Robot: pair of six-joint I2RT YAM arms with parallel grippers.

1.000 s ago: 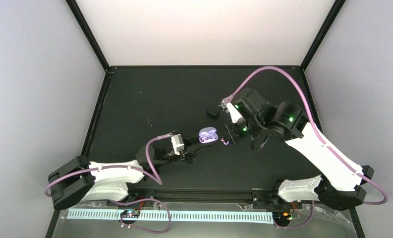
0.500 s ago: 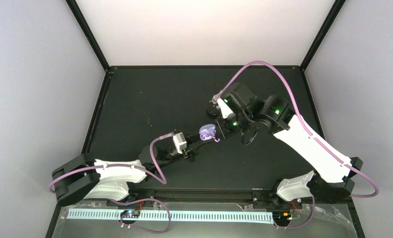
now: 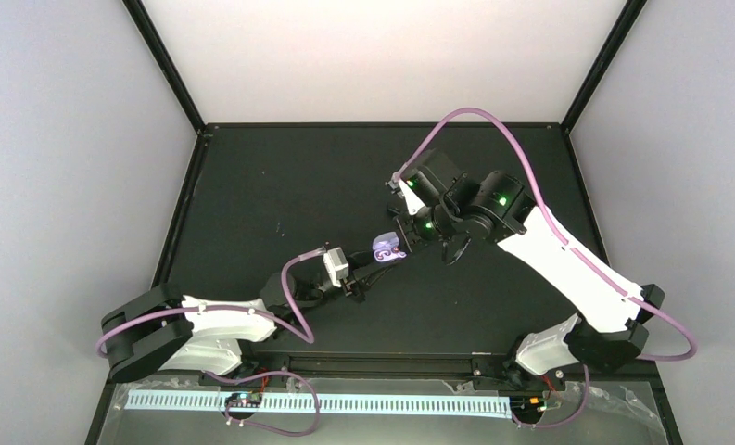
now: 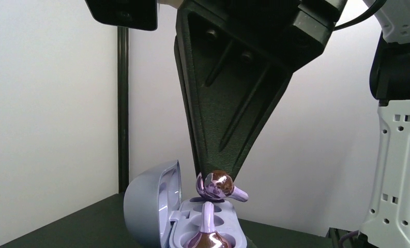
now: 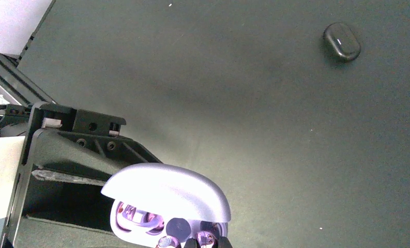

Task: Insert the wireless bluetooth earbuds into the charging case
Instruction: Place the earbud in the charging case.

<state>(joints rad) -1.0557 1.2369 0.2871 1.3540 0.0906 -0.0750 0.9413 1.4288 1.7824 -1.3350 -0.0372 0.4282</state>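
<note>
1. The right gripper [image 4: 219, 174] has its jaws closed almost completely on one lilac earbud [image 4: 218, 185]. It pinches the bud at the very tips and holds it just above the open charging case [image 4: 174, 219].
2. The left gripper [image 3: 373, 266] has its jaws drawn in on the case's lower shell, with the lid standing open. The other earbud [image 4: 205, 238] lies seated in the near well. The case is held clear of the bench.
3. We judge the held bud to be very light, hard and glossy, so it could easily twist in the pinch or flick out. The rounded head looks like the best place to hold it, which leaves the stem free to lead into the empty well.
4. The case looks light, rigid and smooth-sided, and we think it would slide or tip under a downward push. We would grip it across the lower shell and keep off the lid and hinge, which is probably the weakest part.
5. The small black oval object [image 5: 342, 41] lies well apart from the case.
</note>
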